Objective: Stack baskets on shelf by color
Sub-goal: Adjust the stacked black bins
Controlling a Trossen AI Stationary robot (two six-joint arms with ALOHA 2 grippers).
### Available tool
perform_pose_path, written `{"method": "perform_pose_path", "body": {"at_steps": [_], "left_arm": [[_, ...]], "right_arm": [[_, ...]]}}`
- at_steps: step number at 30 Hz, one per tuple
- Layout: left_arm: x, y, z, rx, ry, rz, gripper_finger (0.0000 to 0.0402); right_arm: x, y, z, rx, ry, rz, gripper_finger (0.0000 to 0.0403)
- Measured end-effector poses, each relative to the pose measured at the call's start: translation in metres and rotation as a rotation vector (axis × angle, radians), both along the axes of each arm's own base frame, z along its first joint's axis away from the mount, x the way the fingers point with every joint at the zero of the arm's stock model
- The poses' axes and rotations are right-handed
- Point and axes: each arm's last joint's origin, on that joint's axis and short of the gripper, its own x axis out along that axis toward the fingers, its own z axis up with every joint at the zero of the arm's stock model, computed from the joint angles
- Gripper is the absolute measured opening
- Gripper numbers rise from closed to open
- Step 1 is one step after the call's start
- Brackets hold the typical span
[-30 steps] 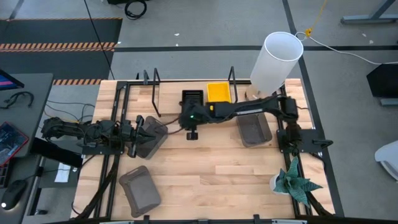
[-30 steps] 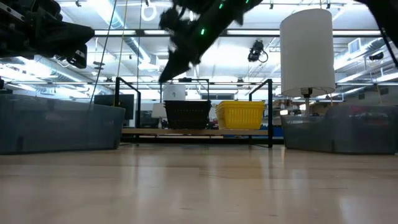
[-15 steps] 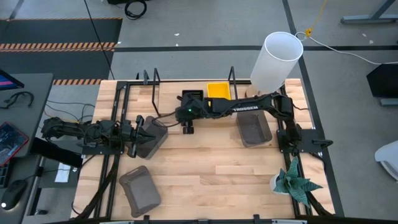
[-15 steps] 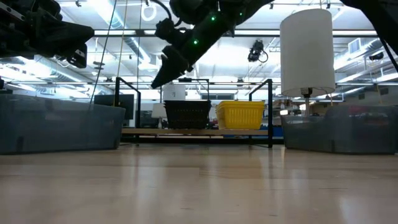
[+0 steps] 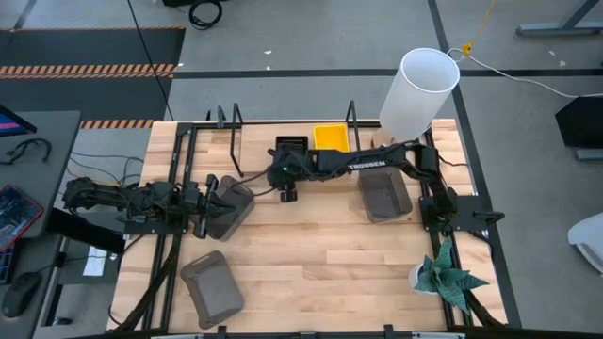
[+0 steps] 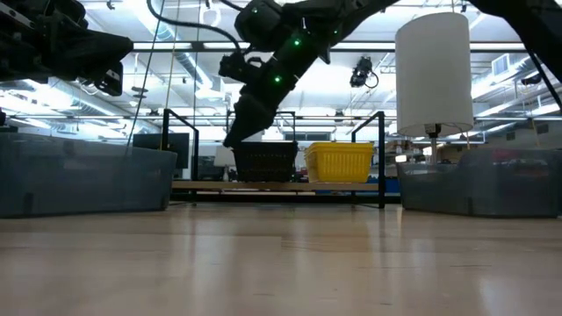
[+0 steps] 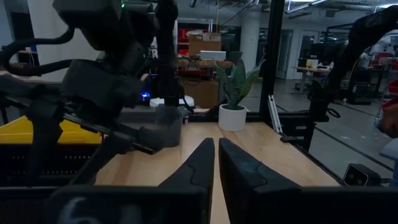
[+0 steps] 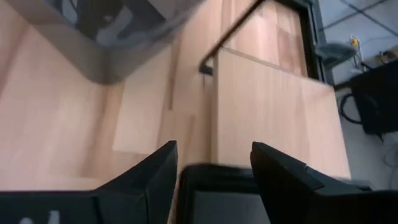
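Reaching across the light wooden counter (image 5: 311, 254) from the right side, the right gripper (image 5: 280, 168) hangs over the near edge of the small black perforated plastic basket (image 5: 291, 148), fingers (image 8: 155, 174) spread apart with the basket's dark rim between them, not clamped. Standing on the light wooden shelf board framed by thin black metal end loops (image 5: 254, 149), at the counter's far edge, that black basket; just beside it, toward the right, the bright yellow plastic basket (image 5: 331, 137). Seen level across the counter, both side by side on the board: black (image 6: 263, 161) on the left, yellow (image 6: 338, 161) on the right, the right arm slanting down above the black one.

Waiting at the counter's left side, the left gripper (image 5: 211, 202), fingers (image 7: 202, 165) close together with only a thin gap, nothing between them, resting by a deeper gray rounded-corner plastic basket (image 5: 231, 204). Near the front left, a second gray basket (image 5: 212, 285); on the right, under the right arm, a third (image 5: 384, 197). At the far right corner, a tall white cylinder (image 5: 417, 91); at the near right, a small potted green plant (image 5: 443, 276).
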Motion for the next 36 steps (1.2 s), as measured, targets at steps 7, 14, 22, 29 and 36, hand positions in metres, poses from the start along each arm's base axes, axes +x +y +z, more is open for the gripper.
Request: {"method": "perform_pose_path", "body": {"at_steps": [7,14,22,29,36], "left_arm": [[0.000,0.000,0.000,0.000,-0.001,0.000,0.0036],[0.000,0.000,0.000,0.000,-0.001,0.000,0.0036],[0.000,0.000,0.000,0.000,-0.001,0.000,0.0029],[0.000,0.000,0.000,0.000,-0.001,0.001,0.0038],[0.000,0.000,0.000,0.000,-0.001,0.000,0.0031]], "right_arm": [[-0.002,-0.003,-0.001,-0.049,0.025,-0.066,0.0207],[-0.004,-0.009,-0.002,-0.026,0.026,-0.124,0.0207],[-0.007,-0.014,-0.004,-0.006,0.042,-0.153,0.0207],[-0.009,-0.013,-0.002,-0.012,0.054,-0.159,0.0207],[-0.013,-0.013,0.005,-0.022,0.056,-0.167,0.0207]]}}
